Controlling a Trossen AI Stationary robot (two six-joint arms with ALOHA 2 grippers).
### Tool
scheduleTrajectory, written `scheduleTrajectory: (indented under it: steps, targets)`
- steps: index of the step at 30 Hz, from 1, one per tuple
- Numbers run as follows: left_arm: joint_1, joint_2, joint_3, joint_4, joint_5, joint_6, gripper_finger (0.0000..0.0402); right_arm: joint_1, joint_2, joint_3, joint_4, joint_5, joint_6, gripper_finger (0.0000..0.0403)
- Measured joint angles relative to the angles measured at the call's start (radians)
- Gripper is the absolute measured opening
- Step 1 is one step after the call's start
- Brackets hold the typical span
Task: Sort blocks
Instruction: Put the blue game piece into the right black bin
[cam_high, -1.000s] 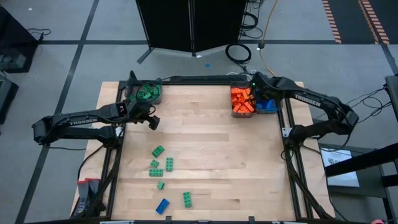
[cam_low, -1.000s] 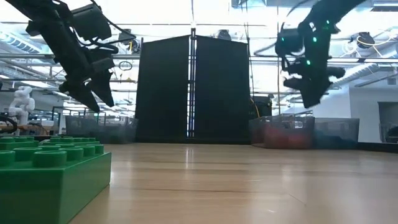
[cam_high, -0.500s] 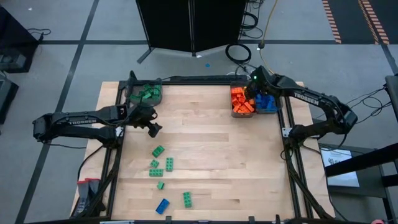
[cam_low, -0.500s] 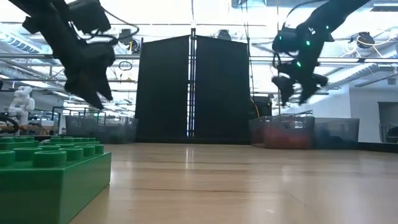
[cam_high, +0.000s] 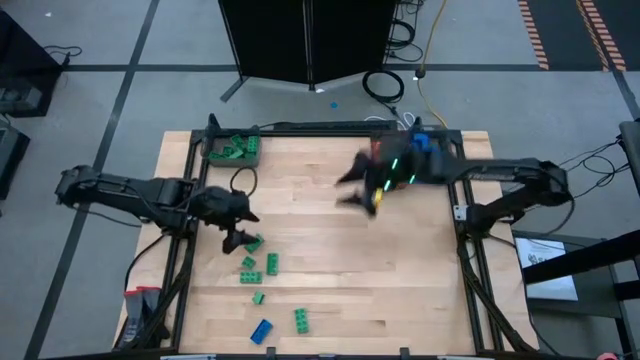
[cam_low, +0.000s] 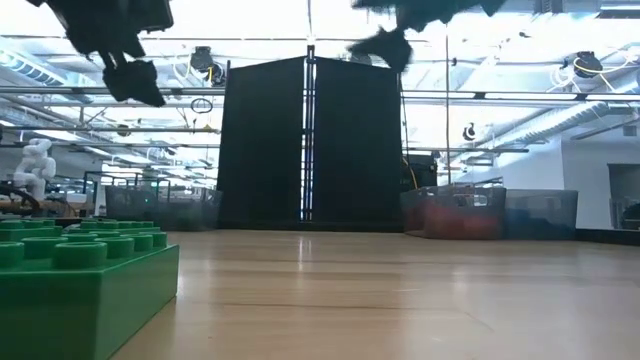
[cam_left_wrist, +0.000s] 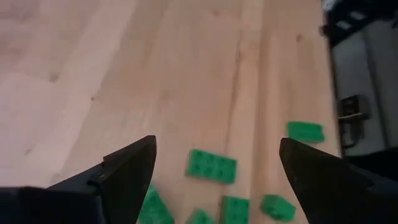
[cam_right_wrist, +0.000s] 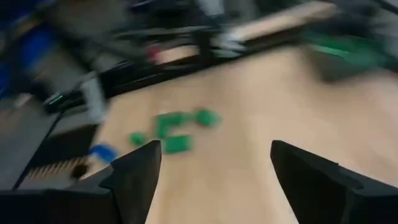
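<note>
Several loose green blocks (cam_high: 254, 243) and one blue block (cam_high: 261, 331) lie flat on the wooden table near its near-left corner. One green block (cam_low: 80, 290) fills the low view's left foreground. My left gripper (cam_high: 240, 238) hangs open high over the table by the loose green blocks (cam_left_wrist: 212, 165), with nothing between its fingers. My right gripper (cam_high: 352, 188), blurred, is open in the air over the table's far middle. Its wrist view looks across at the green blocks (cam_right_wrist: 177, 127) and the blue block (cam_right_wrist: 102, 151).
A grey bin with green blocks (cam_high: 233, 150) stands at the far left corner. At the far right, bins with orange blocks (cam_high: 378, 152) and blue blocks (cam_high: 425, 143) are partly hidden by my right arm. The middle and right of the table (cam_high: 400, 270) are bare wood.
My left gripper has swung from beside the green bin toward the near edge and now hangs by the loose green blocks, still open. My right gripper opened over the far-right bins, then rose and swung fast toward the table's middle, tipping up from pointing down.
</note>
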Motion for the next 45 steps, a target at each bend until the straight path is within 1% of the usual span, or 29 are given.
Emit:
scheduleTrajectory:
  steps: [3, 6, 9, 14, 19, 23, 27, 30, 32, 39, 45]
  targets:
    - [-0.041, 0.000, 0.000, -0.062, -0.107, -0.022, 0.0343, 0.172, 0.100, 0.000, 0.136, 0.058, -0.048, 0.0297]
    - [-0.050, 0.001, 0.000, -0.146, -0.184, -0.087, 0.0343, 0.287, 0.228, 0.028, 0.263, 0.097, -0.086, 0.0297]
    - [-0.050, 0.001, 0.000, -0.223, -0.212, -0.136, 0.0343, 0.355, 0.382, 0.133, 0.257, 0.121, -0.132, 0.0297]
    - [-0.050, 0.001, 0.000, -0.313, -0.228, -0.175, 0.0343, 0.415, 0.641, 0.411, 0.150, 0.117, -0.230, 0.0297]
    - [-0.050, 0.001, 0.000, -0.353, -0.227, -0.176, 0.0343, 0.443, 0.846, 0.714, -0.028, 0.114, -0.349, 0.0297]
    - [-0.049, 0.001, 0.000, -0.378, -0.228, -0.176, 0.0343, 0.462, 0.989, 0.923, -0.086, 0.108, -0.422, 0.0297]
    - [-0.049, 0.001, 0.000, -0.395, -0.228, -0.176, 0.0343, 0.476, 1.100, 1.078, -0.092, 0.045, -0.426, 0.0297]
    - [-0.049, 0.001, 0.000, -0.394, -0.228, -0.175, 0.0343, 0.484, 1.155, 1.138, -0.080, 0.015, -0.423, 0.0297]
    - [-0.049, 0.001, 0.000, -0.393, -0.229, -0.176, 0.0343, 0.486, 1.177, 1.154, -0.071, 0.009, -0.422, 0.0297]
    - [-0.049, 0.001, 0.000, -0.392, -0.242, -0.176, 0.0343, 0.498, 1.240, 1.155, -0.016, 0.014, -0.427, 0.0297]
    - [-0.049, 0.001, 0.000, -0.391, -0.243, -0.176, 0.0343, 0.511, 1.292, 1.155, 0.097, 0.014, -0.464, 0.0297]
